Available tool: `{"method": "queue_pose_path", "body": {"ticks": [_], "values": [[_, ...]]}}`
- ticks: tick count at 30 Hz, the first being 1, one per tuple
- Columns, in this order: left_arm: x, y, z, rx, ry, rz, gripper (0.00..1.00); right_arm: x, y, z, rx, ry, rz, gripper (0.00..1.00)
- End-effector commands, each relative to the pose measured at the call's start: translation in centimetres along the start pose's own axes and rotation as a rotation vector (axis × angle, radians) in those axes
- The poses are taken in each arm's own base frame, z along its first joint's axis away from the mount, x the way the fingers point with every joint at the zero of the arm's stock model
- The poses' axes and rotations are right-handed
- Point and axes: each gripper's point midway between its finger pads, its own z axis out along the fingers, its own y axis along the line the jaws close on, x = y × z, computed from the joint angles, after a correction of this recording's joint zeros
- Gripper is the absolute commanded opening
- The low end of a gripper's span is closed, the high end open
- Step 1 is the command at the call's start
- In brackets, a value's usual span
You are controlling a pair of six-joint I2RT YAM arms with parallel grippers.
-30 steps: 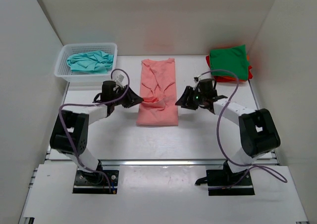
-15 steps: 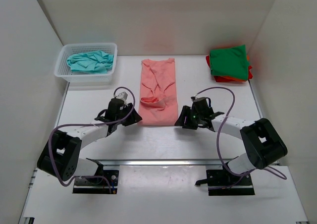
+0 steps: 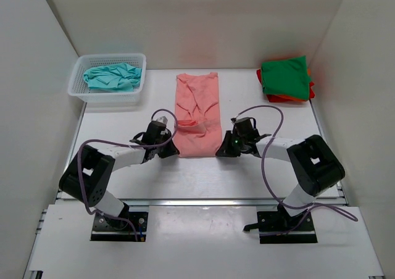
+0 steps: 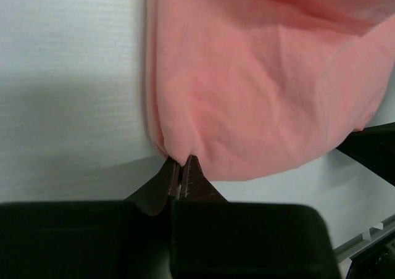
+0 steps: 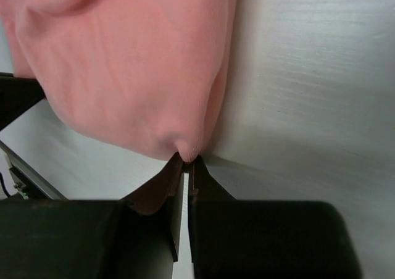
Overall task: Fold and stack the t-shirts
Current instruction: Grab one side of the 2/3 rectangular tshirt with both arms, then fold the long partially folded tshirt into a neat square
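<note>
Both jaws closer, pinching salmon t-shirt (image 3: 197,109)

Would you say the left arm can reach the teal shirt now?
Probably not yet: the left arm has its jaws shut on a corner of the pink shirt and must let go first. Otherwise the way to the teal shirt looks open.

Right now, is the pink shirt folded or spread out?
Half folded: the pink shirt lies as a narrow strip, sleeves tucked in. The left end effector and right end effector pinch its near corners.

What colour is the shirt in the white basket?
That shirt is teal, clearest from the top camera.
</note>
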Motion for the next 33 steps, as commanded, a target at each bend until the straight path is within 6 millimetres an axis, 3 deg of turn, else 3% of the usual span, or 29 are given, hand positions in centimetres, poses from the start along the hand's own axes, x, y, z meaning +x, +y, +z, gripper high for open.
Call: {"method": "queue_pose_path", "body": {"ticks": [1,5,9,11,12,14,18,21,24,26,29,32,33], "values": [[-2.5,-2.6,-0.7,0.035,-0.009,0.041,0.0,-1.8,2.1,-0.7,-0.018,0.02,-0.086,0.0],[-7.5,-6.2,-4.4,0.06,-0.103,0.108,0.0,-5.2,5.7,-4.6,-0.022,-0.057,-0.172,0.0],[-6.9,-6.9,-6.1,0.094,-0.072,0.142,0.0,-4.8,5.6,-6.2,-0.034,-0.042,-0.161,0.0],[-4.7,-5.7,-6.4,0.094,-0.044,0.122,0.0,-3.0,4.7,-6.6,-0.022,-0.008,-0.158,0.0],[-4.5,-5.7,-7.2,0.112,-0.059,0.12,0.0,-2.6,4.9,-6.8,-0.036,-0.009,-0.169,0.0],[-1.7,-4.5,-8.2,0.122,-0.038,0.1,0.0,0.3,4.1,-7.2,-0.03,0.027,-0.163,0.0],[2.9,-1.5,-9.3,0.11,0.017,0.079,0.0,4.2,3.5,-8.3,-0.052,0.042,-0.159,0.0],[5.3,-0.7,-11.0,0.141,0.047,0.06,0.0,7.9,2.3,-9.2,-0.071,0.084,-0.13,0.01],[6.0,-1.5,-12.7,0.211,0.034,0.043,0.0,9.6,2.7,-10.6,-0.106,0.093,-0.13,0.0],[6.1,-1.7,-13.2,0.233,0.036,0.024,0.0,9.6,3.1,-11.3,-0.134,0.097,-0.121,0.0],[5.0,-2.6,-13.4,0.263,0.022,0.003,0.0,7.9,4.3,-12.3,-0.189,0.062,-0.129,0.0],[3.0,-4.2,-13.0,0.275,0.016,0.028,0.0,5.7,5.6,-12.6,-0.215,0.066,-0.14,0.0],[1.8,-5.0,-12.7,0.273,0.014,0.042,0.0,3.9,6.5,-12.8,-0.23,0.043,-0.145,0.0]]}}
